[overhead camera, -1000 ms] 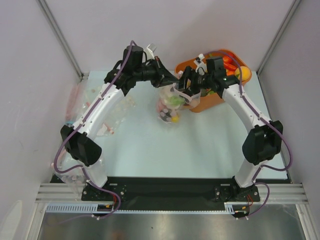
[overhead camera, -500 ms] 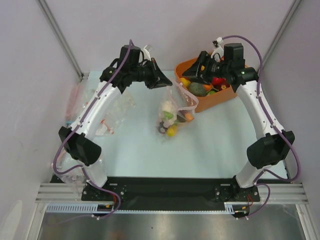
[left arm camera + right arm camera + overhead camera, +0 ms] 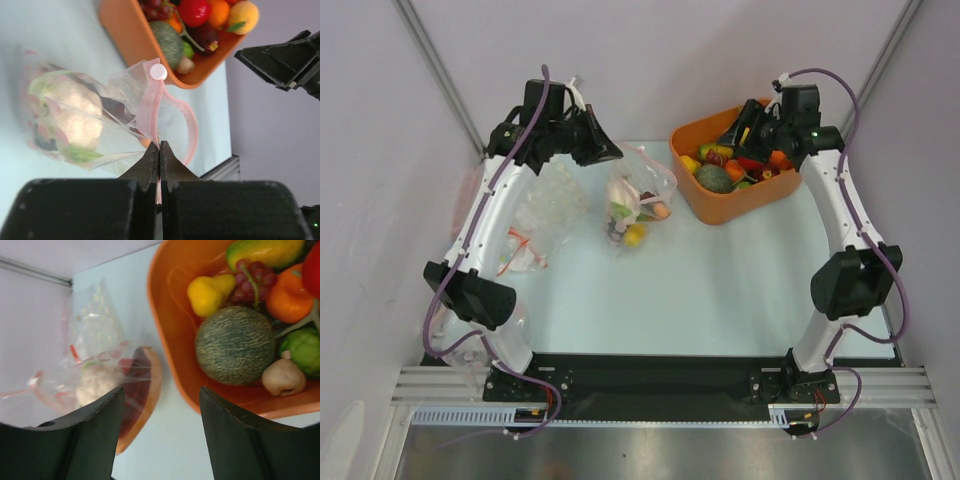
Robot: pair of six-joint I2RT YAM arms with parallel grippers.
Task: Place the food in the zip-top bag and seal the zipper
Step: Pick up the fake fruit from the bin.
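Food (image 3: 75,115) blurred inside zip-top bag (image 3: 120,85) | left end effector (image 3: 159,146) clamped on zipper (image 3: 148,110) | right end effector (image 3: 160,402) agape, empty

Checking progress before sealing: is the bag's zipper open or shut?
Open: the zipper strips bow apart into a loop at the zip-top bag mouth; the left gripper pinches it.

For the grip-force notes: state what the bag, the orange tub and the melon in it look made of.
The zip-top bag: thin clear plastic film, crinkled, contents showing through. The orange tub: probably rigid plastic, smooth, even colour, firm rim. The melon: likely moulded plastic, matte netted skin; unconfirmed.
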